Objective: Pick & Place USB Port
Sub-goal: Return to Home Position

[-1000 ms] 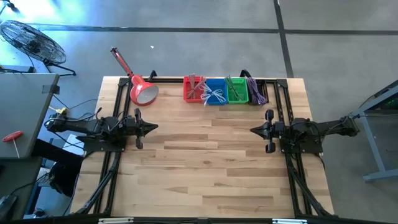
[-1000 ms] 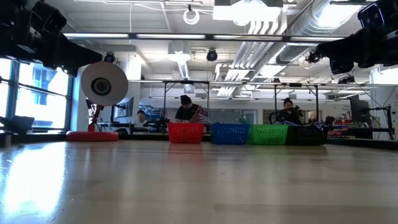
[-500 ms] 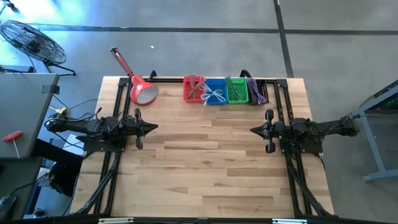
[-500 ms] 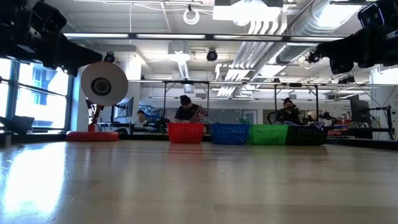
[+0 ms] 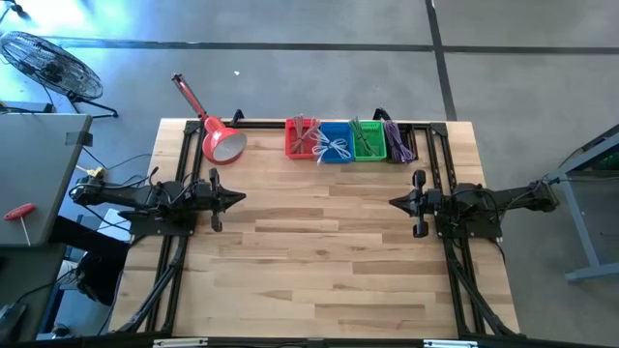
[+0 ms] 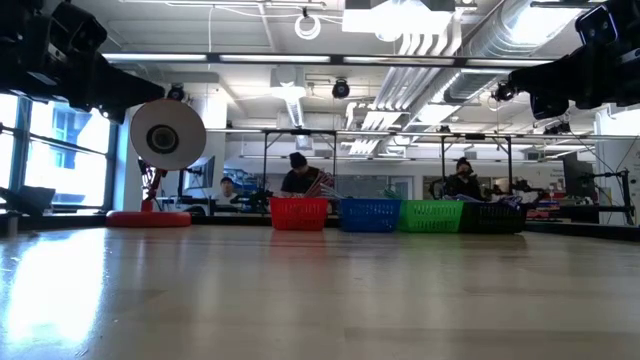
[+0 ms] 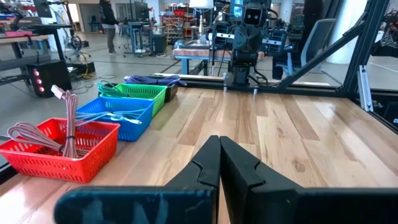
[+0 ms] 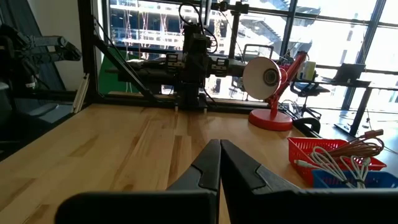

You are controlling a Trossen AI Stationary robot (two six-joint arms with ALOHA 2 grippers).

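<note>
Four small baskets stand in a row on the table's far edge: red (image 5: 302,139), blue (image 5: 334,143), green (image 5: 368,140) and a dark one (image 5: 400,142). Each holds coiled USB cables; a pinkish-brown cable (image 7: 68,118) sticks up out of the red basket (image 7: 59,146). My left gripper (image 5: 242,197) hovers shut over the table's left side, pointing level toward the right. My right gripper (image 5: 392,202) hovers shut over the right side, pointing level toward the left. Both grippers have nothing between their fingers and stay well short of the baskets.
A red desk lamp (image 5: 218,135) stands at the far left corner, next to the red basket. Bare wooden tabletop (image 5: 319,242) spreads between the two grippers and toward the near edge. Black frame rails (image 5: 184,145) run along both sides. People sit in the room beyond.
</note>
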